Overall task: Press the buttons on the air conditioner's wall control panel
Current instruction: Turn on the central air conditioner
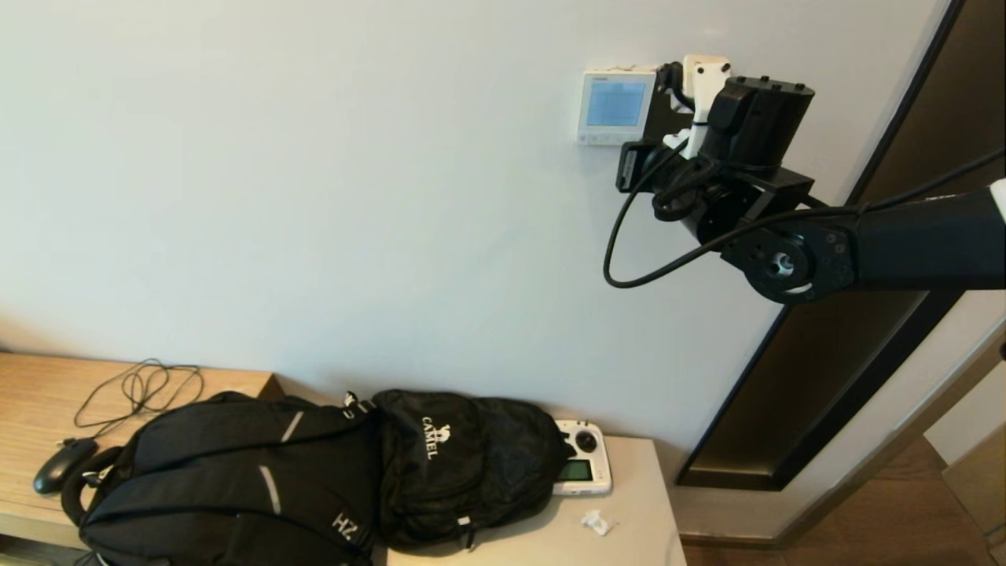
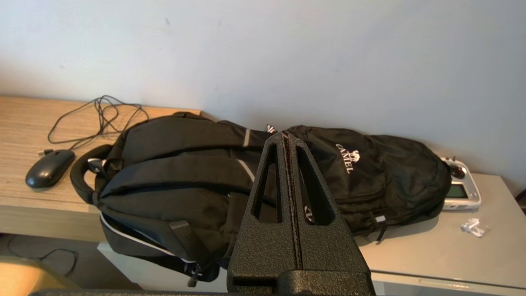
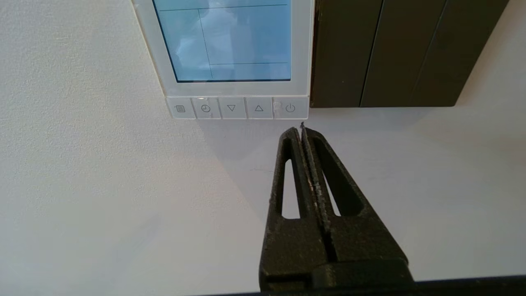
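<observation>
The wall control panel [image 3: 230,49] faces out from the wall, its buttons [image 3: 237,108] in a level row. The right claw [image 3: 302,129], pinched shut, points just under the power button, seemingly not touching. The left claw [image 2: 287,139] is shut above the desk [image 2: 431,250].

The small square white plastic wall control panel [image 1: 616,107] is showing a light-blue screen crossed by thin dark lines, upper middle of the head view. The row of pale grey-white buttons [image 3: 237,108] is carrying dark grey symbols. A dark brown-black square plate [image 3: 394,53] is sitting at the upper right of the right wrist view. The matt black textured right gripper [image 3: 302,128] is standing out against the off-white wall [image 1: 314,196]. At the lower left of the head view, a black fabric backpack [image 1: 314,472] is showing white lettering and grey stripes on a light wood-grain desk [image 1: 47,393].
</observation>
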Available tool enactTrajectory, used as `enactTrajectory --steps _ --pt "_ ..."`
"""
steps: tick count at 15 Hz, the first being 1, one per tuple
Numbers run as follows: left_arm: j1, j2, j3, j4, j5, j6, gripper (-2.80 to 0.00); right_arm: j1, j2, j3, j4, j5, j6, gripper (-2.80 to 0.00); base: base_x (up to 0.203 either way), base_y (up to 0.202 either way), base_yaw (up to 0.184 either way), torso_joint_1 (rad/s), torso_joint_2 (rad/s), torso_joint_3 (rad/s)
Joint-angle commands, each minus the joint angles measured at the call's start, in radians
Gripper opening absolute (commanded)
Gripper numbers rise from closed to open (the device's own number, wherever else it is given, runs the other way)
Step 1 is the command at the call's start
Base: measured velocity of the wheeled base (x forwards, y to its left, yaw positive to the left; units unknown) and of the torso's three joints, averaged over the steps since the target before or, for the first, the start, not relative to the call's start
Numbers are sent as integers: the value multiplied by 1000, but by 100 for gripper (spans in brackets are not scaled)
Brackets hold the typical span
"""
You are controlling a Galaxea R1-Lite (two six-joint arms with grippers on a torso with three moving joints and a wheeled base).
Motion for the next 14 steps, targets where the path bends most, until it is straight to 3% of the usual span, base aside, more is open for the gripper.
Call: enactTrajectory --steps 1,14 --pt "1 -2 0 0 0 0 -280 -7 14 -15 -4 -3 0 -280 0 0 0 0 0 0" --pt "1 -1 0 0 0 0 -280 -25 97 -107 -4 -19 -2 -280 0 0 0 0 0 0"
